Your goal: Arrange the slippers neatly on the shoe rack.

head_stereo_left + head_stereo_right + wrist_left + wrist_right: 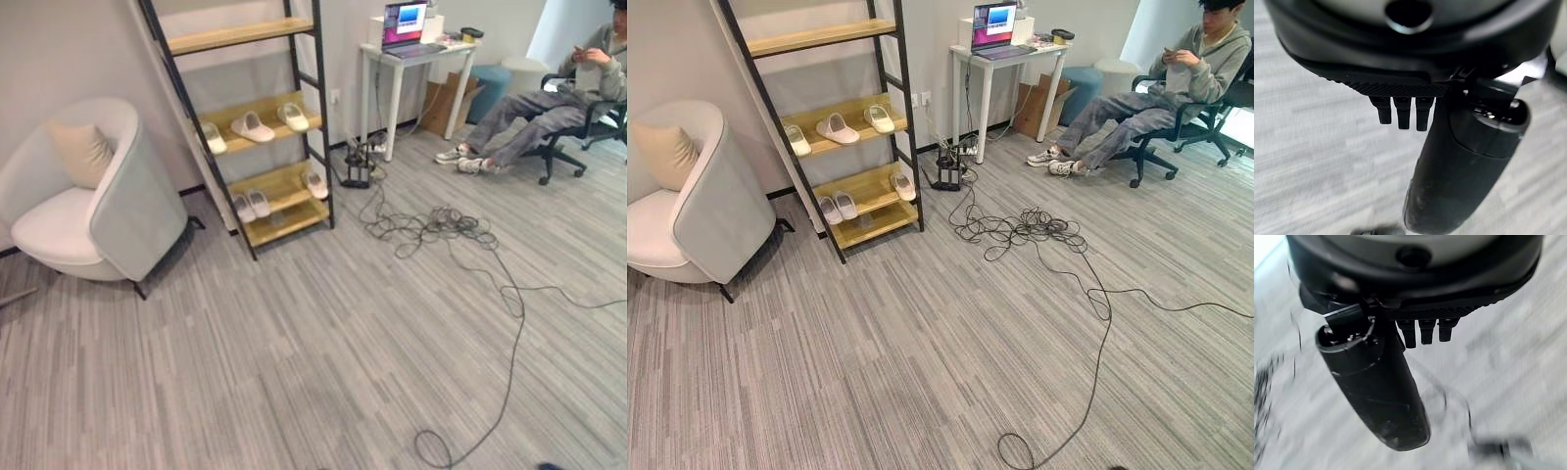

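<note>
Slippers [253,127] already sit on the shoe rack [257,117], three on the middle shelf, three on the lower, at 11 o'clock. Nearest us, left hand [1459,171] and right hand [1376,387] hang released, holding nothing. We judge approach next: floor ahead open; skirt cable tangle [431,227] at 1 o'clock, armchair [83,201] at 10.

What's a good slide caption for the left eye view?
Pale slippers sit on two shelves of a leaning shoe rack beside a white armchair, while a person sits near the desk.
</note>
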Controlling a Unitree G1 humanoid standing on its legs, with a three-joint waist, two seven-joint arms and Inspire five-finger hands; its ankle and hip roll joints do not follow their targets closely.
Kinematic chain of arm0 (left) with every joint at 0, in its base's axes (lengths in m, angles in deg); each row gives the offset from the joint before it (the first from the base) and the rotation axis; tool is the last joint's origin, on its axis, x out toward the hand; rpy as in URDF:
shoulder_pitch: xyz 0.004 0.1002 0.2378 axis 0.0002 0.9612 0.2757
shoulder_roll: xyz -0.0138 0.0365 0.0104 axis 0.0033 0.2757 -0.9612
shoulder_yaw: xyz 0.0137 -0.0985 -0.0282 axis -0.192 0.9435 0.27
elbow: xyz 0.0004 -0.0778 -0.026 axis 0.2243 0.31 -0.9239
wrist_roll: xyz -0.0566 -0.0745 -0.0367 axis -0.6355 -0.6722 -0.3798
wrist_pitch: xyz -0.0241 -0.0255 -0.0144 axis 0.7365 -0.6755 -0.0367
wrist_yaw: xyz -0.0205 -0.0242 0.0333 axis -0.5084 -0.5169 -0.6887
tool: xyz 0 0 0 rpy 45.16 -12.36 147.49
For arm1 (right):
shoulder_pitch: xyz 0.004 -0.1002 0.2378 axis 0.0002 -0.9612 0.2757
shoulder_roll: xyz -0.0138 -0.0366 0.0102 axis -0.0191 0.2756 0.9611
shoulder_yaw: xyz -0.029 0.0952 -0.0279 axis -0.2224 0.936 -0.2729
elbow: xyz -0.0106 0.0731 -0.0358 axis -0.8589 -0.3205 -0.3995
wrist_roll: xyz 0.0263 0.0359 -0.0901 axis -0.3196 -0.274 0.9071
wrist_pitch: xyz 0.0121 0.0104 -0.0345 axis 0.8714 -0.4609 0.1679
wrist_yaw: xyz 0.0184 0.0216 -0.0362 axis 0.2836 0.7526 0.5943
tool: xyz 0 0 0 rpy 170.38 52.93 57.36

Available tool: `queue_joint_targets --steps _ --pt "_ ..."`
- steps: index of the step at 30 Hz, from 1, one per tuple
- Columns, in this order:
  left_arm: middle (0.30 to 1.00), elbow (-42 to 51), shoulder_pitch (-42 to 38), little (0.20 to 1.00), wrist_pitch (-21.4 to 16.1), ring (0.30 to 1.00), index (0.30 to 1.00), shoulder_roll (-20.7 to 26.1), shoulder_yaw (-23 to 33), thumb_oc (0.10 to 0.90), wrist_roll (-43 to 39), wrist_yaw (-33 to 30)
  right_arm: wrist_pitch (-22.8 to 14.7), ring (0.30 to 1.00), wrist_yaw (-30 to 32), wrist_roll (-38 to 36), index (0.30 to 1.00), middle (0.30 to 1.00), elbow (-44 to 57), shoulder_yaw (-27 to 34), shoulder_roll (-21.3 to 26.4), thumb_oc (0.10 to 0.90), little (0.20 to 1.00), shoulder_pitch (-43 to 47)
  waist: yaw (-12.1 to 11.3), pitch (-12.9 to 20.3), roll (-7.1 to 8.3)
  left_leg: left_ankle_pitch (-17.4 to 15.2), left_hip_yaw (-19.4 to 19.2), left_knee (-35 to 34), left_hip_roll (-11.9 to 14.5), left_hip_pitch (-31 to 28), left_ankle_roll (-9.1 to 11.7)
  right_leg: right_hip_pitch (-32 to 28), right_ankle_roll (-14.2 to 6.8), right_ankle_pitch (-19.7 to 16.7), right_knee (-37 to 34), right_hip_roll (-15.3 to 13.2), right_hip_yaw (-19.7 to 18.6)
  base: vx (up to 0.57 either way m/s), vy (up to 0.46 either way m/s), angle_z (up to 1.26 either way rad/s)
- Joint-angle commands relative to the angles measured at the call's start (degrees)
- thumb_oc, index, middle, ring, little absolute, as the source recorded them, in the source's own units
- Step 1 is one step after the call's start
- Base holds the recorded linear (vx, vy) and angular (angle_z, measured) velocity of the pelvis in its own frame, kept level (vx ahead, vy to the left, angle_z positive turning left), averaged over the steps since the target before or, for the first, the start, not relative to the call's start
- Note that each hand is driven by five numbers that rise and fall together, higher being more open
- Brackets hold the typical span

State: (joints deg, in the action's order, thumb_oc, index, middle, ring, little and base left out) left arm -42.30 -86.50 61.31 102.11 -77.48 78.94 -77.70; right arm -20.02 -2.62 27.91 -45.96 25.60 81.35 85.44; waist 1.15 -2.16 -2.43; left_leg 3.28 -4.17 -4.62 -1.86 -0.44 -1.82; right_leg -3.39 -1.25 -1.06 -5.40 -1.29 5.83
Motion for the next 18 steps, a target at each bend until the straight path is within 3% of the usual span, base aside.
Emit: queue_joint_targets --steps 1,2,6,9,12,14,15,18 --pt "0.900 -1.2 -3.7 0.900 -1.0 0.900 0.900 2.1 0.2 0.800 1.8 -2.0 -1.1 0.900 0.2 1.8 0.900 0.900 0.1 -2.0 0.9 0.800 0.900 0.3 -0.3 -0.7 0.27 -5.0 2.3 -0.2 3.5 -4.2 3.7 -0.1 -5.3 2.4 0.4 -3.9 -1.0 0.01 -0.069 0.01" --pt "0.900 -1.5 -4.8 0.900 -0.4 0.900 0.900 0.0 -2.5 0.800 3.7 -2.5 -0.6 0.900 -0.1 2.0 0.900 0.900 -0.6 -3.8 -1.5 0.800 0.900 0.5 0.2 -1.2 -0.10 -4.7 2.6 -0.1 3.7 -3.8 4.2 0.1 -4.8 2.8 0.4 -3.6 -1.1 0.01 -0.069 0.01" --pt "0.900 -1.9 -5.6 0.900 0.3 0.900 0.900 -1.8 -4.4 0.800 4.7 -2.2 -0.2 0.900 -0.3 2.4 0.900 0.900 -0.8 -5.1 -2.7 0.800 0.900 0.7 0.9 -1.5 -0.27 -4.8 2.7 0.0 4.6 -4.4 4.6 -0.5 -4.0 3.4 1.0 -3.0 -1.3 0.05 -0.112 0.04" --pt "0.900 -1.2 -6.2 0.900 0.5 0.900 0.900 -3.2 -7.3 0.800 6.1 -2.3 -0.1 0.900 -0.2 3.0 0.900 0.900 0.5 -6.9 -3.3 0.800 0.900 1.7 1.8 -3.2 -0.49 -5.6 2.4 2.6 6.5 -4.0 5.1 2.9 -2.7 6.3 8.0 -1.7 -2.6 0.03 -0.194 -0.04" --pt "0.900 0.5 -7.2 0.900 0.0 0.900 0.900 -3.2 -7.1 0.800 3.0 -3.1 -0.2 0.900 -0.5 3.7 0.900 0.900 2.0 -9.0 -4.5 0.800 0.900 1.5 1.7 -5.2 0.76 -6.5 1.6 14.7 8.0 -0.5 6.5 3.4 -1.4 8.1 10.8 -0.5 -3.9 0.06 -0.267 -0.14" --pt "0.900 2.7 -8.3 0.900 -0.4 0.900 0.900 -3.5 -8.1 0.800 2.4 -3.6 0.1 0.900 -0.5 5.6 0.900 0.900 1.5 -10.5 -5.0 0.800 0.900 -0.4 1.4 -7.2 2.01 -1.3 0.8 28.9 11.0 6.7 6.6 1.5 0.1 8.4 10.9 -0.1 -3.3 0.12 -0.416 -0.22" --pt "0.900 5.9 -9.0 0.900 -0.7 0.900 0.900 -4.2 -10.9 0.800 3.5 -3.8 0.7 0.900 -0.4 7.0 0.900 0.900 0.5 -12.0 -4.6 0.800 0.900 -0.1 0.4 -8.8 2.84 0.8 -1.4 37.7 12.6 11.4 4.8 -0.2 1.6 9.4 11.0 -0.2 -2.5 0.15 -0.385 0.35" --pt "0.900 8.2 -10.1 0.900 -1.2 0.900 0.900 -5.1 -14.0 0.800 3.5 -4.2 1.0 0.900 0.7 6.4 0.900 0.900 -0.4 -10.7 -3.4 0.800 0.900 0.8 0.1 -9.4 2.71 -2.3 -3.8 38.8 10.1 17.2 4.1 -2.1 1.8 11.1 10.5 0.1 -2.4 0.18 -0.144 0.39"
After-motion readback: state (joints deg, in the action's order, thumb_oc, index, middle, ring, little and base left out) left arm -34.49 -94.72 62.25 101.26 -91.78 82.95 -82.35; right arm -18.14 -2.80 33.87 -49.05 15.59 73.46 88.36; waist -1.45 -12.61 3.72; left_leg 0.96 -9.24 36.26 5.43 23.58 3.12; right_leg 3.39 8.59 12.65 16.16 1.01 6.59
